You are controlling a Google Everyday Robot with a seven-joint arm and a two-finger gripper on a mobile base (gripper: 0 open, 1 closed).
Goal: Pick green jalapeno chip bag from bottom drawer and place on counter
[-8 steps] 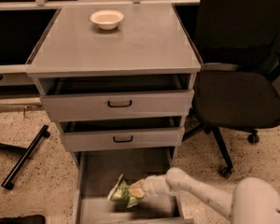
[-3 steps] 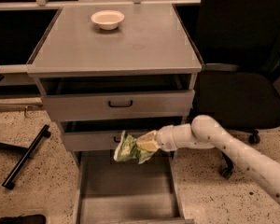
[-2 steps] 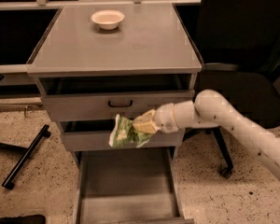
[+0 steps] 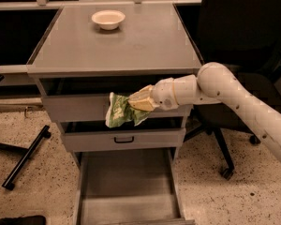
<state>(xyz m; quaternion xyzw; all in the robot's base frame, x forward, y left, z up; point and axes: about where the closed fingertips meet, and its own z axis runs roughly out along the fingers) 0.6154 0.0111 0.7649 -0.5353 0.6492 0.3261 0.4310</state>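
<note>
The green jalapeno chip bag point(image 4: 119, 111) hangs in the air in front of the top drawer's face, well above the bottom drawer point(image 4: 126, 186), which stands pulled out and holds nothing that I can see. My gripper point(image 4: 136, 101) is shut on the bag's right edge, with the white arm reaching in from the right. The counter point(image 4: 131, 41) lies just above and behind the bag, a little higher than the gripper.
A cream round bowl point(image 4: 108, 18) sits at the back of the counter. The two upper drawers point(image 4: 124, 138) are slightly ajar. A black office chair point(image 4: 243, 55) stands right of the cabinet. Another chair's black leg point(image 4: 25, 156) lies on the speckled floor at left.
My gripper has lifted the bag out of the bottom drawer and up past the middle drawer to the height of the top drawer.
</note>
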